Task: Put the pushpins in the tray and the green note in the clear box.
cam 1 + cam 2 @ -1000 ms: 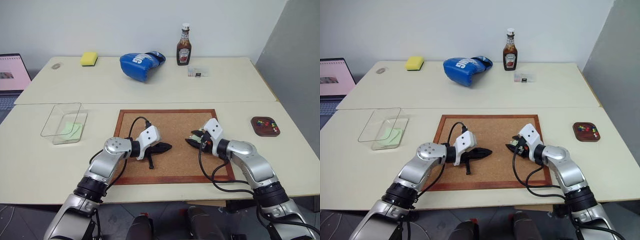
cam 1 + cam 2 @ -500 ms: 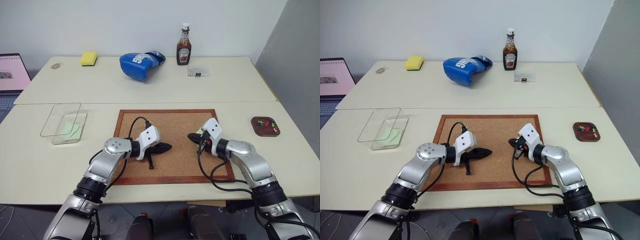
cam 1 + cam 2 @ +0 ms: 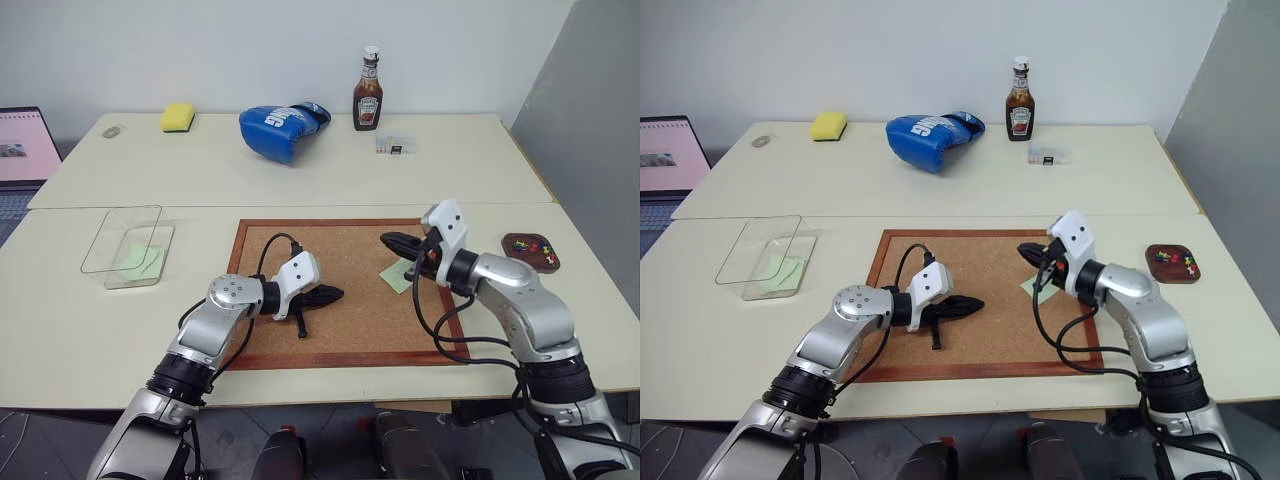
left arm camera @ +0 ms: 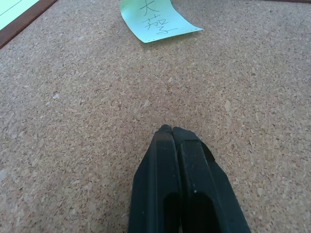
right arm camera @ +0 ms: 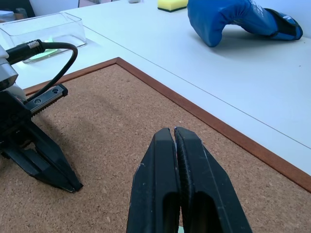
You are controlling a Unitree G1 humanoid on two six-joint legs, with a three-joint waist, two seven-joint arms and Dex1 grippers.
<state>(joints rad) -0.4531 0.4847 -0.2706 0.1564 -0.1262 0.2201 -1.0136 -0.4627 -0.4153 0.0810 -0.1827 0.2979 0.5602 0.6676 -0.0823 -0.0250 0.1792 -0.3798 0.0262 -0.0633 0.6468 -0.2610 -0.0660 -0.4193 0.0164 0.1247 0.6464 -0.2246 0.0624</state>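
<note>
Note: I see a green note (image 3: 397, 275) lying loose on the cork board (image 3: 340, 300), just below the right gripper (image 3: 388, 240); writing side up, one edge curling slightly in the left wrist view.
Second note: a pale green slip (image 3: 140, 260) already rests inside the clear box (image 3: 105, 235), well apart on my left.
Right gripper: fingers pressed together, raised above the board. Whether a pin is pinched between the tips I cannot tell; nothing shows there in the wrist view.
Left gripper (image 3: 335, 294): fingers pressed together, empty, resting low over the board's middle.
Pins: several coloured pushpins (image 3: 530, 243) lie in the tray (image 3: 530, 255) at my far right.
Handling: I judge the note very light, limp and flat against the cork; it will slide rather than lift.
Hold: I would take it by the curled free edge, pinching from the side.
Risk: a crumple, or the paper slipping out on the way to the box.
</note>
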